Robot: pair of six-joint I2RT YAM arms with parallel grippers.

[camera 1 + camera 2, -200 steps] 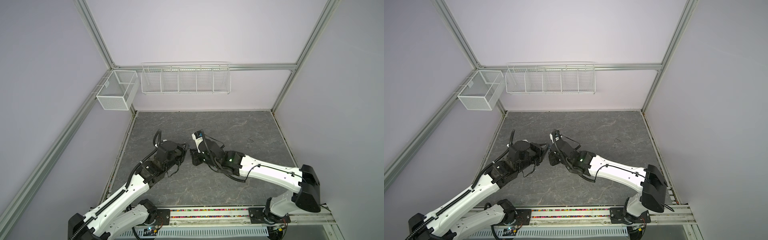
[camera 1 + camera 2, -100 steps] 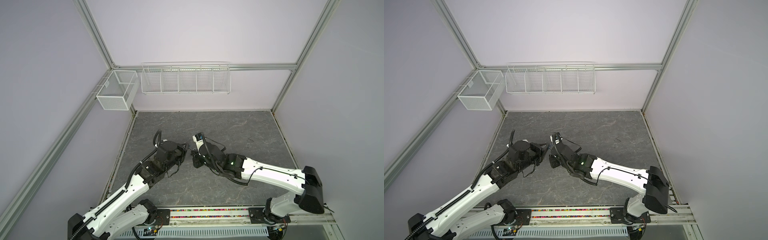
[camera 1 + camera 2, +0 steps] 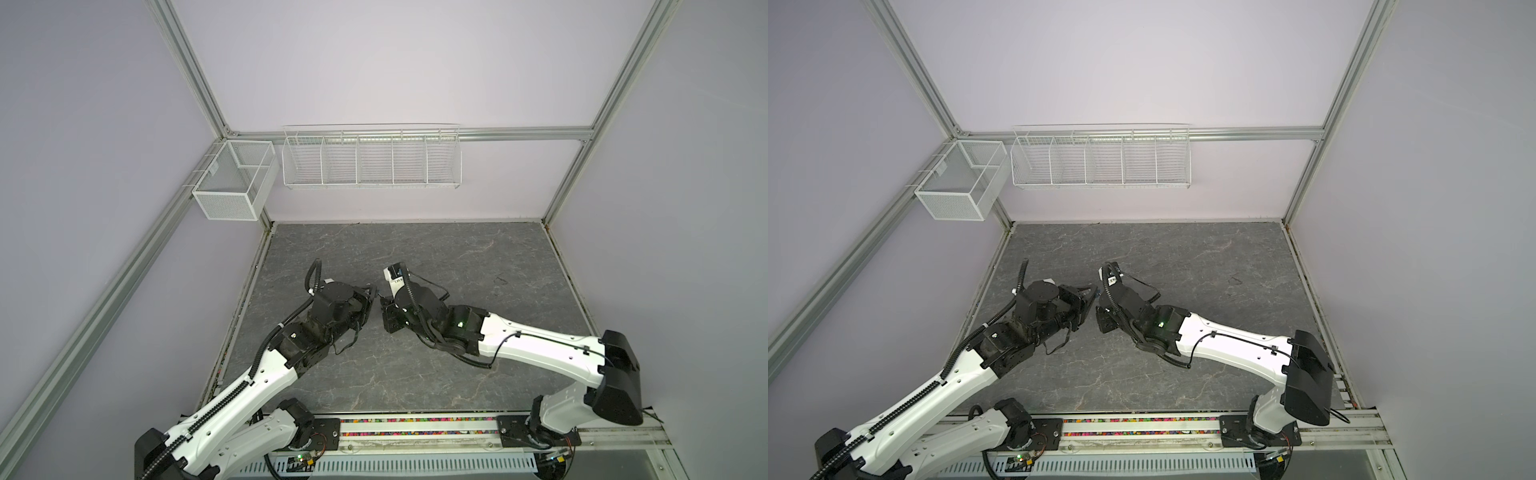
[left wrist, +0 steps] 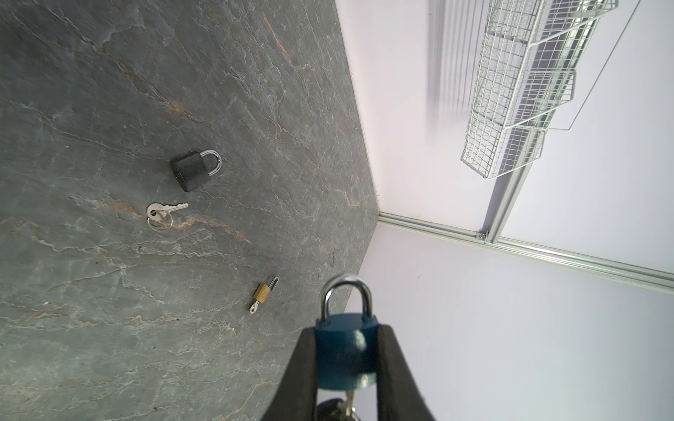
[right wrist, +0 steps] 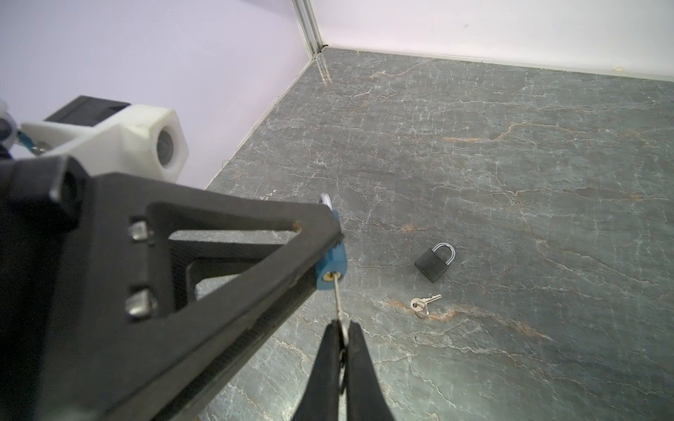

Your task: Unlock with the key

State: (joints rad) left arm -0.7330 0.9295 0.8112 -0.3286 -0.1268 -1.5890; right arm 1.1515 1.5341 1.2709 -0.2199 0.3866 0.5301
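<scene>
Above the left-middle of the table (image 3: 457, 257), the left gripper (image 4: 346, 332) gripped the blue padlock (image 4: 344, 351) by its sides, jaws narrowed onto the body, shackle (image 4: 346, 288) seated; the right gripper (image 5: 342, 326), pinched fully shut on the key (image 5: 337, 299), held the blade's tip at the brass keyway (image 5: 330, 276), how deep I could not tell. Over the past second only the right arm had shifted slightly and neither grip had altered; so, by my judgement, the key was being seated and the turn remained undone.
</scene>
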